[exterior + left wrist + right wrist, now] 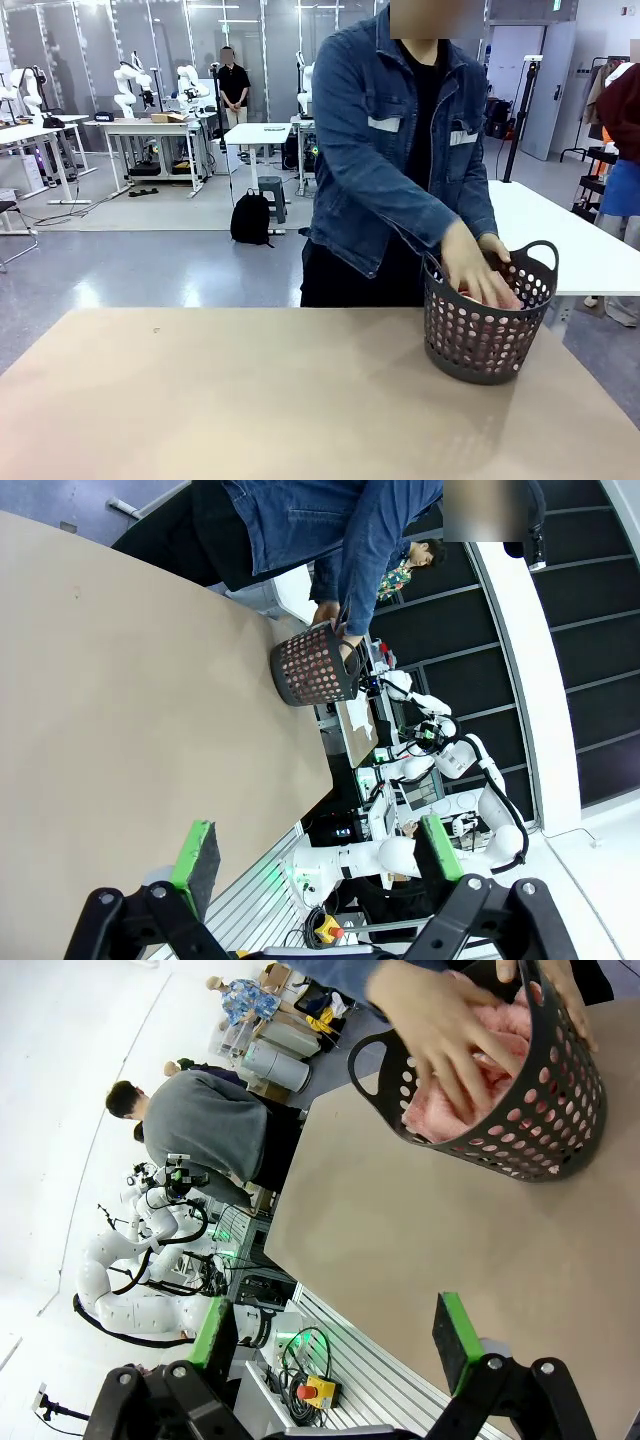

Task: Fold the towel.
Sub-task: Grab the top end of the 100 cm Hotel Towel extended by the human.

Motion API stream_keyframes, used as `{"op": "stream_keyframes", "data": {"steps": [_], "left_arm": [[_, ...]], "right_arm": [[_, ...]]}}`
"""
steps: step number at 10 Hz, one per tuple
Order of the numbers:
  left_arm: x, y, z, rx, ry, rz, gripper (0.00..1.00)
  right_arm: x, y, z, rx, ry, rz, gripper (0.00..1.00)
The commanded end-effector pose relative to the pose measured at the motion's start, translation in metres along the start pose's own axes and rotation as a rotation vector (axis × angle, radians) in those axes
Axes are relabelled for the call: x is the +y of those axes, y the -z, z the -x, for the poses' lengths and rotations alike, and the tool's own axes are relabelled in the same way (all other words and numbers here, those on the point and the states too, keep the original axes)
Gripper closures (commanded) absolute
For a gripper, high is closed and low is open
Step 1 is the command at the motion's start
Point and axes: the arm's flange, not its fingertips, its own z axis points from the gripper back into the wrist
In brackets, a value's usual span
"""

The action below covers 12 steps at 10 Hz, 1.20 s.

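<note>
The salmon-pink towel (455, 1110) lies bunched inside a dark perforated basket (488, 322) on the right of the tan table (250, 400). The person's hands (478, 268) reach into the basket and press on the cloth; pink shows through the holes (315, 665). In the left wrist view my left gripper (315, 852) hangs open over the table edge, far from the basket, nothing between its green pads. In the right wrist view my right gripper (335, 1330) is open too, above the table below the basket (520, 1080), with nothing held.
The person in a denim jacket (400, 130) stands at the far side behind the basket. A white table (570, 235) stands beyond at the right. The tan table's left and middle lie bare (200, 400).
</note>
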Motion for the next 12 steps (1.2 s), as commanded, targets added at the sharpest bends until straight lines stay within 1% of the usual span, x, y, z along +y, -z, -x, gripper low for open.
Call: {"op": "stream_keyframes", "data": {"steps": [1, 12], "left_arm": [[-0.0004, -0.0006, -0.0003, -0.001, 0.004, 0.007, 0.00], [-0.0004, -0.0006, -0.0003, -0.001, 0.004, 0.007, 0.00]], "right_arm": [[0.0014, -0.0008, -0.0020, -0.009, -0.005, -0.011, 0.00], [0.0014, -0.0008, -0.0020, -0.009, -0.005, -0.011, 0.00]]}}
